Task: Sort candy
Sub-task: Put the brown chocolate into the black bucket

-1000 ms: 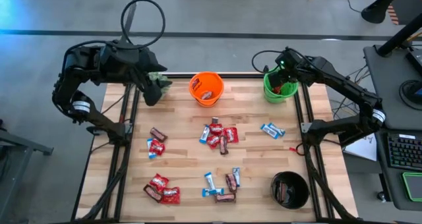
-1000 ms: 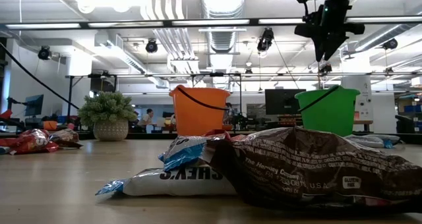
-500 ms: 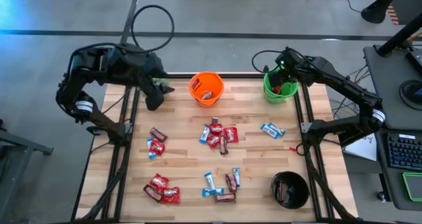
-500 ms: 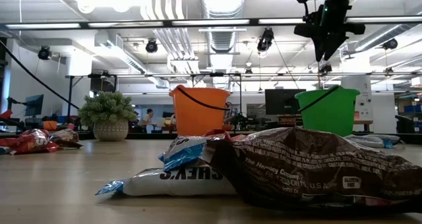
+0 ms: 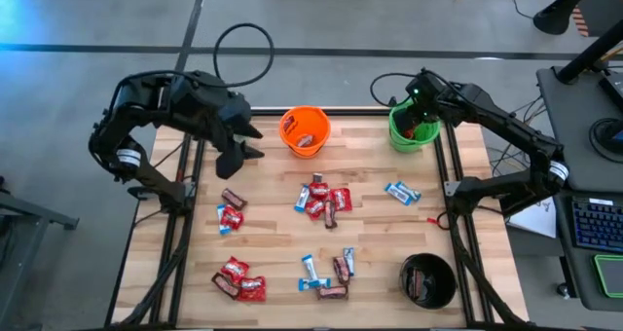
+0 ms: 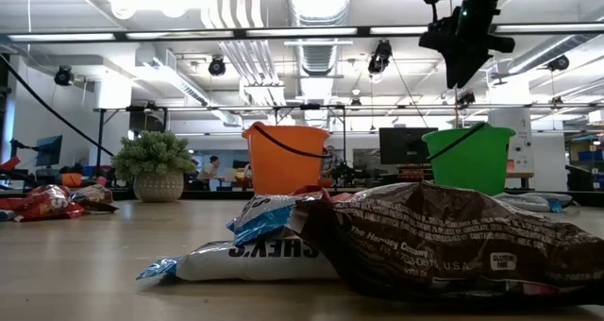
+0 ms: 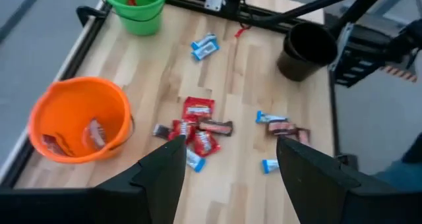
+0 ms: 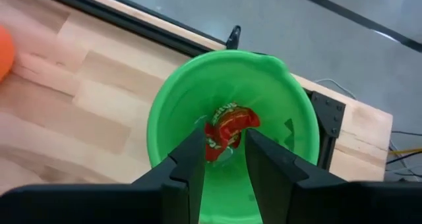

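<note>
Wrapped candy lies in groups on the wooden table: a middle group (image 5: 319, 200), a left group (image 5: 230, 209), a near-left group (image 5: 238, 280), a near-middle group (image 5: 331, 273) and blue-and-white bars (image 5: 401, 191). My left gripper (image 5: 231, 162) hangs open and empty above the table's far left part; its wrist view (image 7: 231, 178) looks over the candy. My right gripper (image 5: 415, 109) is open above the green bucket (image 8: 231, 118), in which a red packet (image 8: 227, 128) lies. It also shows in the low view (image 6: 462, 71).
An orange bucket (image 5: 305, 129) with candy inside stands at the far middle. A black bucket (image 5: 428, 279) stands at the near right. A small potted plant (image 6: 154, 165) stands at the far left. Black frame rails (image 5: 185, 204) run along the table's sides.
My left gripper has swung from the table's far left corner toward the right and near edges, farther over the table. The candy and the buckets have stayed where they were.
</note>
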Tool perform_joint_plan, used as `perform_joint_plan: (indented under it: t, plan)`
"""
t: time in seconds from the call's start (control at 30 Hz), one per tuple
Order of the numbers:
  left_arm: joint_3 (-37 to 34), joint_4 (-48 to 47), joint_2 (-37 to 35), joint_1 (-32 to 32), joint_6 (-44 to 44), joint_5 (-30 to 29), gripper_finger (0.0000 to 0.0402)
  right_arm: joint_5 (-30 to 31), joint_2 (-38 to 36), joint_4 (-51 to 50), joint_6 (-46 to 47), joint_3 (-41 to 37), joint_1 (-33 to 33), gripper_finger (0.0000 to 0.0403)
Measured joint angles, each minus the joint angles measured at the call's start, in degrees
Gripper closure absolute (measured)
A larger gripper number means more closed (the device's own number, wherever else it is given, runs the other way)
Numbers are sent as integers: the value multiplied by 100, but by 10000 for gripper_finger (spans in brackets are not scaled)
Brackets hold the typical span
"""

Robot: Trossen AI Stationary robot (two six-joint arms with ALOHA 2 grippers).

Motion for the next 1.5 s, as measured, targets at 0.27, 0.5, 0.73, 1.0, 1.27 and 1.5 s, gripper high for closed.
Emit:
perform_joint_plan:
  t: [0.27, 0.5, 0.73, 1.0, 1.27, 1.5]
  plan:
    - [2, 324, 111, 4, -266, 13, 184, -258, -1, 82, 61, 0, 0, 309]
    - [2, 215, 493, 2, 128, 17, 184, -254, -1, 84, -156, 0, 0, 310]
    - [0, 116, 550, -6, 410, 24, 202, -255, -3, 97, -254, 0, 0, 310]
    - [0, -15, 241, -94, 925, 37, 285, -256, -3, 97, -243, 0, 0, 310]
    - [2, -70, 99, -96, 960, 25, 357, -281, -3, 101, -250, 0, 0, 310]
    - [0, -205, 252, -94, 811, -118, 351, -280, -3, 141, -263, 0, 0, 310]
